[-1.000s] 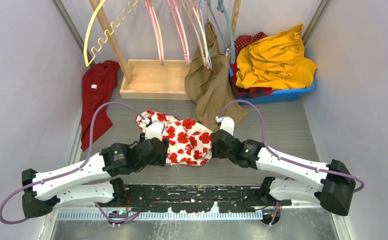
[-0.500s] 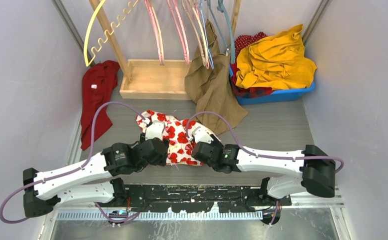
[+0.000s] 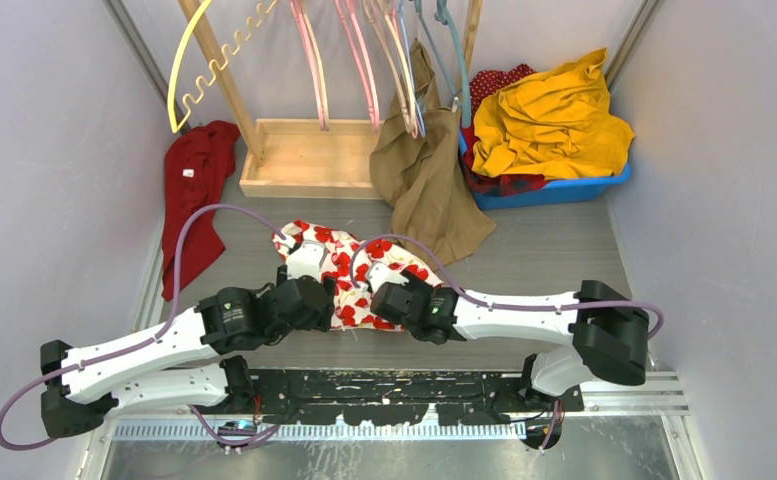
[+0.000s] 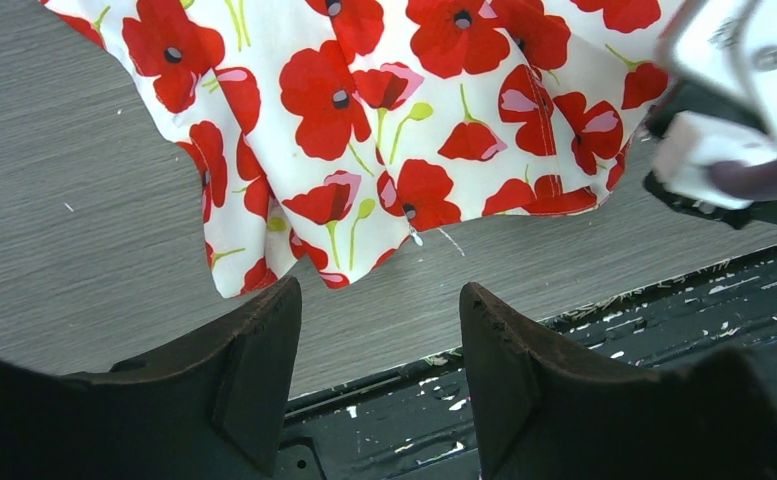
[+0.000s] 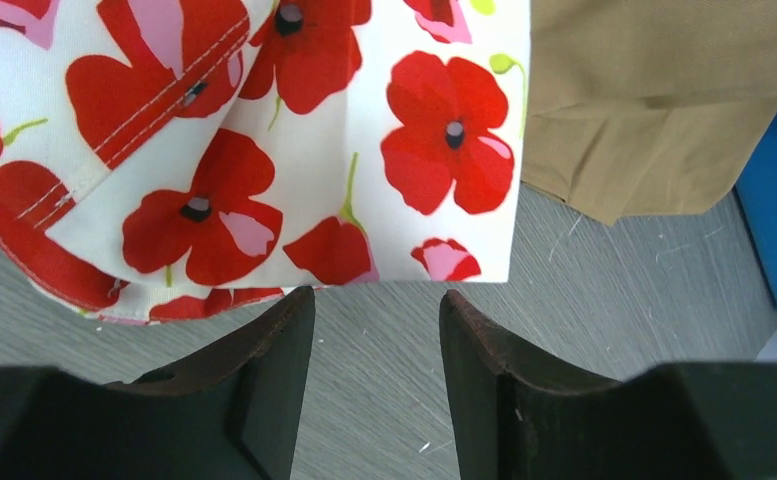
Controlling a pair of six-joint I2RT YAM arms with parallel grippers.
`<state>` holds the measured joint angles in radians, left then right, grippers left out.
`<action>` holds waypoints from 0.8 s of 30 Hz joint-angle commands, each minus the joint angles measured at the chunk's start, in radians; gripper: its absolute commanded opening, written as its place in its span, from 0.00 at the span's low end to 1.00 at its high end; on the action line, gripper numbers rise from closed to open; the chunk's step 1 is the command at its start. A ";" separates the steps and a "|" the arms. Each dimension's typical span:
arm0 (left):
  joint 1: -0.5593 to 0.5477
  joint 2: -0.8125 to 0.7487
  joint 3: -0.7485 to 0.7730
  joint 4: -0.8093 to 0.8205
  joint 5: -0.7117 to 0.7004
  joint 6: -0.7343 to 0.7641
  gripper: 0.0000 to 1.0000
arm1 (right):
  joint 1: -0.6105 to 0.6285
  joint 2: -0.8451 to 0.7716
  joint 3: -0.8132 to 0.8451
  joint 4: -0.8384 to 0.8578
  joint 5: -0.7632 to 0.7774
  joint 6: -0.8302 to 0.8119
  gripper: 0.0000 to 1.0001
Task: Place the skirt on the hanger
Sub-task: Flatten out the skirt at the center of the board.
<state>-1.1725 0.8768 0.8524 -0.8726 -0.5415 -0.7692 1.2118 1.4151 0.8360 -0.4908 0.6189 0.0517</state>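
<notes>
The skirt (image 3: 349, 268), white with red poppies, lies crumpled on the grey table in front of both arms. My left gripper (image 3: 309, 268) hovers at its left side, and my right gripper (image 3: 382, 282) hovers over its right part. In the left wrist view my gripper (image 4: 379, 292) is open and empty, with the skirt's hem (image 4: 364, 130) just beyond the fingertips. In the right wrist view my gripper (image 5: 376, 298) is open and empty at the skirt's edge (image 5: 264, 150). Several hangers hang from a rack at the back: yellow (image 3: 177, 75), pink (image 3: 314, 60) and blue (image 3: 451, 50).
A tan garment (image 3: 421, 175) hangs from one hanger and drapes onto the table by the skirt. The wooden rack base (image 3: 304, 160) stands at the back. A red garment (image 3: 194, 195) lies at left. A blue bin (image 3: 554, 190) of yellow cloth (image 3: 554, 125) stands at back right.
My right arm has turned its gripper over the skirt's right part, shifting it only a little. The left arm has barely moved. The skirt lies as before.
</notes>
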 commanded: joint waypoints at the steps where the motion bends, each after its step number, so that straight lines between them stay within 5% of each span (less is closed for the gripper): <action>1: -0.004 -0.005 0.014 0.037 -0.025 0.017 0.60 | -0.004 0.059 0.027 0.080 0.010 -0.061 0.54; 13: -0.004 0.001 0.025 0.035 -0.026 0.031 0.60 | -0.040 0.071 0.003 0.141 0.066 -0.122 0.54; 24: -0.004 0.035 0.026 0.043 -0.010 0.035 0.60 | -0.029 -0.002 0.012 0.006 0.073 -0.082 0.58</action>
<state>-1.1725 0.9058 0.8528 -0.8684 -0.5407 -0.7471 1.1763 1.4559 0.8291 -0.4412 0.6540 -0.0490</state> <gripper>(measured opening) 0.600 0.576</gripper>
